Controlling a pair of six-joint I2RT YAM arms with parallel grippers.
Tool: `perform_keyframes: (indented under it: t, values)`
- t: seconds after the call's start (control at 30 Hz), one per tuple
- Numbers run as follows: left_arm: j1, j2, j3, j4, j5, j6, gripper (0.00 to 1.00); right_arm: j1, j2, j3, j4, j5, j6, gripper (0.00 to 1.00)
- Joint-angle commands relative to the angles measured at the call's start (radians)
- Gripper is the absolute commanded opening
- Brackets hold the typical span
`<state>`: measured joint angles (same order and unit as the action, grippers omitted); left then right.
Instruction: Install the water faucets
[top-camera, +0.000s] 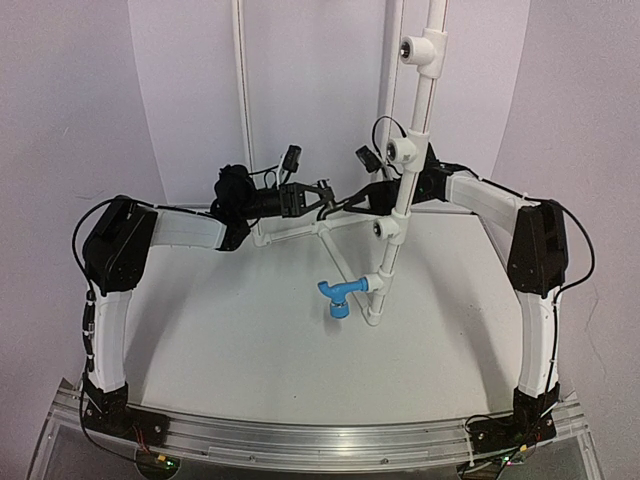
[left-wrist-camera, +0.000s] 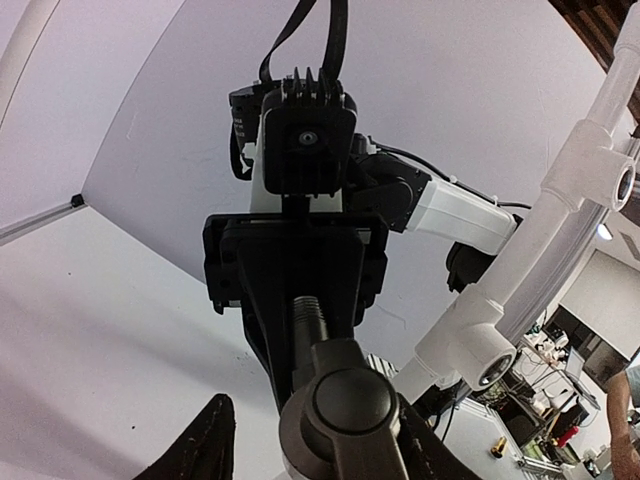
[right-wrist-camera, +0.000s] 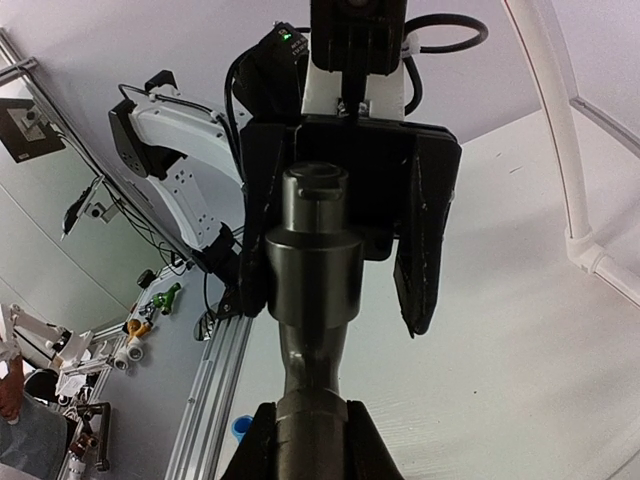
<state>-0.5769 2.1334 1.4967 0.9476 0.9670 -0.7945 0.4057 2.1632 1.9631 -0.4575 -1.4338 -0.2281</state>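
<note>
Blue faucet (top-camera: 337, 294) glossy plastic, black faucet (right-wrist-camera: 310, 260) satin-smooth, pipes (left-wrist-camera: 530, 243) smooth white plastic, rail (top-camera: 300, 432) brushed metal

You are seeing two faucets: one blue faucet (top-camera: 336, 296) at the six o'clock end of the single white pipe stand (top-camera: 419, 110), and one black faucet (right-wrist-camera: 310, 255) at its nine o'clock. Three open sockets (top-camera: 410, 49) are facing you along the stand. Two grippers are working: left gripper (top-camera: 327, 200), right gripper (right-wrist-camera: 310, 440).
</note>
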Motion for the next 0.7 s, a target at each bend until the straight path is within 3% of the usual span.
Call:
perform_keyframes:
  t: [0.0,0.4,0.67]
  values:
    - [-0.015,0.017,0.009,0.091,-0.039,-0.032,0.48,0.013,-0.029,0.05,0.041,-0.037,0.009,0.0]
    - [-0.024,0.002,-0.038,0.145,-0.091,-0.049,0.54,0.013,0.021,0.143,0.045,-0.01,0.047,0.0]
    - [-0.028,0.014,-0.036,0.175,-0.114,-0.059,0.69,0.015,0.025,0.146,0.047,0.002,0.06,0.0]
